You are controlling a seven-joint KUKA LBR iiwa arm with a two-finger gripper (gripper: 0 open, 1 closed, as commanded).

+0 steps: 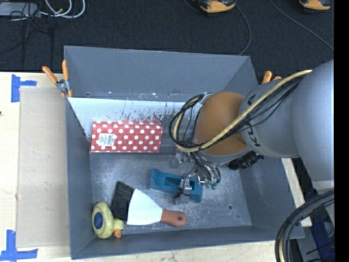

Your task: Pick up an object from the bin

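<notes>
My gripper (pixel 190 188) is low in the bin, right of the middle, with its tip down on a blue plastic object (pixel 168 182) that lies on the bin floor. The right end of that blue object is under the gripper. A brush with a brown handle (pixel 148 209) lies just in front of it, toward the near wall. The brush's black bristles are at its left end.
A red box with white dots (pixel 126 137) lies against the far wall on the left. A yellow toy duck with a blue spot (pixel 103 220) sits in the near left corner. The arm with its orange cover and cables fills the bin's right side.
</notes>
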